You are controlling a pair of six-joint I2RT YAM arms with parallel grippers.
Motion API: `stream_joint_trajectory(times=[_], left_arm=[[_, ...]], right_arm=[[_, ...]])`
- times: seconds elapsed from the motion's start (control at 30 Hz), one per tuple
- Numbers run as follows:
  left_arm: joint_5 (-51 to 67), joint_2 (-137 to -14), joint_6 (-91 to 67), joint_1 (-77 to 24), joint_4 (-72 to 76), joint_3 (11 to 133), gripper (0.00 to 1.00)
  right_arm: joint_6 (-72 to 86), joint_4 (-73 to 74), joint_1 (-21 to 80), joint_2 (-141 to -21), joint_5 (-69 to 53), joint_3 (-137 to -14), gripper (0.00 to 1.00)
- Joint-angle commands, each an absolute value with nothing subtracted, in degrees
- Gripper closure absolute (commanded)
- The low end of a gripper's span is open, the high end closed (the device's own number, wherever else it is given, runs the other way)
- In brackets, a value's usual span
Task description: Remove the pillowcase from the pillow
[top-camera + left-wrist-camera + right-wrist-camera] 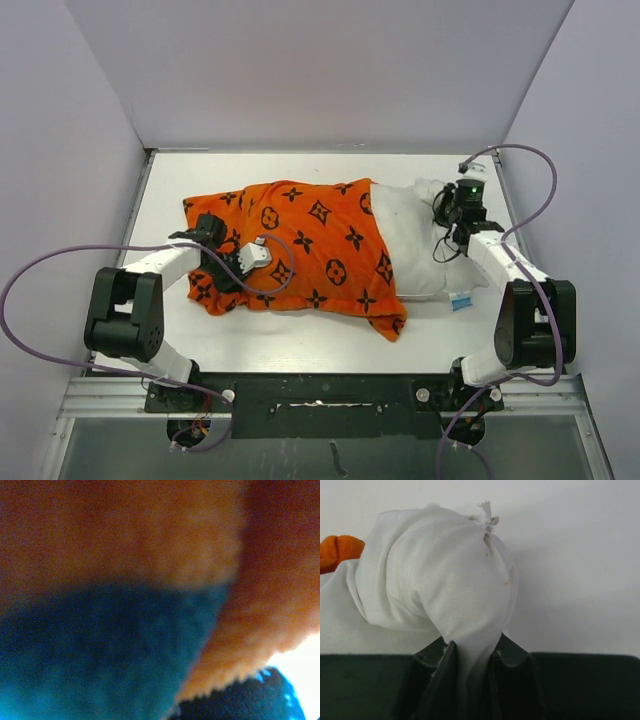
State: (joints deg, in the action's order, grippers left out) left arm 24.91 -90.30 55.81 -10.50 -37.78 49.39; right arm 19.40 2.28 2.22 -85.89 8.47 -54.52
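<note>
**Right arm pinches the pillow; left arm's grip is hidden in the cover**

From above, you see the pillowcase [300,250] lying across the middle of the table [300,345]. It covers the left and middle of the pillow [415,245]. The pillow's bare white right end sticks out of it, with a small blue-and-white tag [460,300] at the near right corner. Your left gripper [222,262] rests on the left end of the pillowcase. Its tips are lost against the fabric, so you cannot tell whether it is open or closed. Your right gripper [447,228] sits against the far right corner of the pillow.

Your left wrist camera gives only blurred orange plush from the pillowcase [125,530] pressed close to the lens, with a dark bluish patch at lower left. The grip cannot be judged here.

Your right wrist camera shows the right gripper [470,672] with its two dark fingers [436,680] drawn narrow on a fold of the pillow [430,570]. The fabric bunches up from between them into a rounded lump. A bit of orange pillowcase [337,550] shows at the left edge.
</note>
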Motion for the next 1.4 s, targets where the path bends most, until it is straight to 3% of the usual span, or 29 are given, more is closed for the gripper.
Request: stream_joint_trajectory(times=[0.0,0.43,0.73,0.97,1.0,1.1,1.13,1.37], left_arm=[[20.95,-89.84,56.37,-3.91,-36.82,53.24,1.0],[20.99,-92.56,69.93,20.19,-39.39,61.4,1.0],[21.57,-97.02,79.36,35.72,-38.19,64.15,1.0],[27.29,-94.76,78.43,33.84,-43.66,64.36,1.0],[28.49,-94.19,78.22,32.48,-46.5,65.33,0.85],[33.92,-92.77,76.77,28.1,-55.97,69.61,0.16],[35.73,-92.27,76.1,26.66,-58.61,71.29,0.04],[40.57,-97.36,71.08,19.13,-63.6,88.14,0.02]], right_arm=[[25.06,3.9,-3.67,-82.91,1.39,-56.69,1.0],[28.59,9.92,-19.7,-82.53,-9.77,-65.58,1.0],[28.81,11.32,-19.72,-85.56,-9.62,-72.08,1.0],[22.93,10.24,-10.6,-88.27,-7.99,-76.11,1.0],[21.97,9.1,-9.22,-88.97,-9.92,-76.3,1.0],[19.63,6.25,-6.08,-91.27,-18.09,-77.4,1.0],[18.13,6.07,-4.99,-91.92,-20.15,-78.01,1.0],[7.21,12.68,0.03,-95.56,-22.0,-83.93,1.0]])
